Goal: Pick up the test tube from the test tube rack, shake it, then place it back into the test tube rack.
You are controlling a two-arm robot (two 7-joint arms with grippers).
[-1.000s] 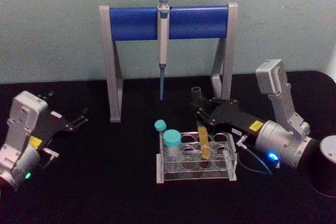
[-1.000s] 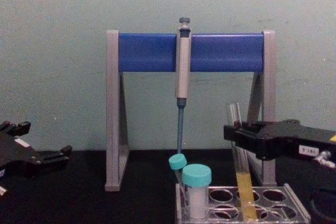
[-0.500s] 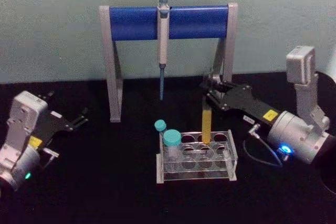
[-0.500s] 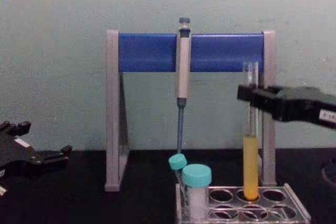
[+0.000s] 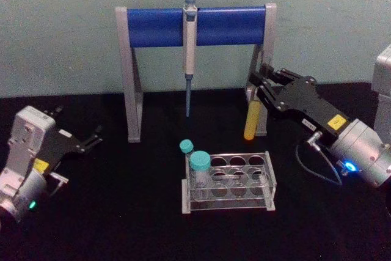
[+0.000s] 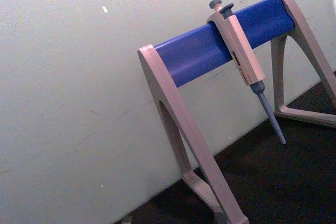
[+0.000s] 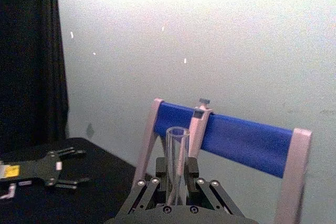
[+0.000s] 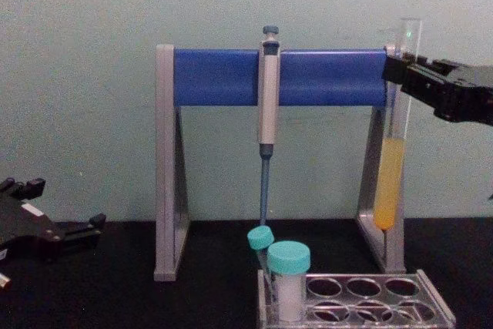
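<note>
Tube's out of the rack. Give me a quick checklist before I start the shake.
1. Grip: right gripper shut on the test tube, high up: ok.
2. Tube bottom well above the test tube rack: ok.
3. Tube near upright: ok.
4. Gap to the right leg of the pipette stand: cannot tell; they overlap in the chest view.
5. Spill safety: tube mouth open, yellow liquid in its lower part: not ok for hard shaking.
6. Other arm: left gripper parked far left, open: ok.
</note>
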